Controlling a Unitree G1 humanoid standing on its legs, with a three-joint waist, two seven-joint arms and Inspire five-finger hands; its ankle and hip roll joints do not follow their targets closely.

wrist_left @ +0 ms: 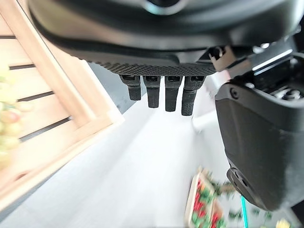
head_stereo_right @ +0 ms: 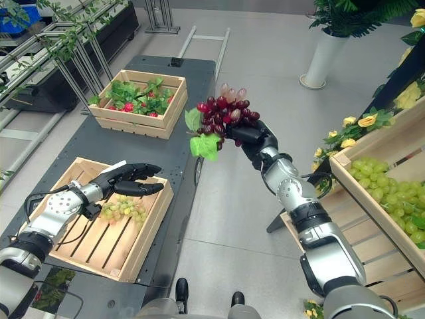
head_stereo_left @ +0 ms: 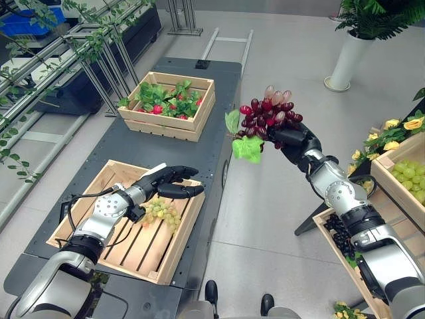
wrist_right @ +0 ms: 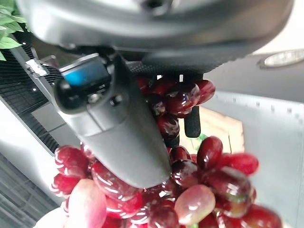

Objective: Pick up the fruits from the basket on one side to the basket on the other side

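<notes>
My right hand (head_stereo_left: 297,142) is shut on a bunch of red grapes (head_stereo_left: 268,111) with green leaves (head_stereo_left: 247,149), held in the air over the floor between the dark table and the crates on the right. In the right wrist view its thumb (wrist_right: 111,118) and fingers curl round the red grapes (wrist_right: 180,185). My left hand (head_stereo_left: 169,182) hovers open, fingers straight, over the near wooden crate (head_stereo_left: 174,249) on the table. A bunch of green grapes (head_stereo_left: 163,212) lies in that crate just below the hand.
A second wooden crate (head_stereo_left: 167,126) with leaves and red fruit stands further back on the dark table (head_stereo_left: 126,146). On the right are a crate of green grapes (head_stereo_right: 385,183), a lower crate with dark grapes (head_stereo_left: 342,236), yellow flowers and a white planter (head_stereo_left: 346,61).
</notes>
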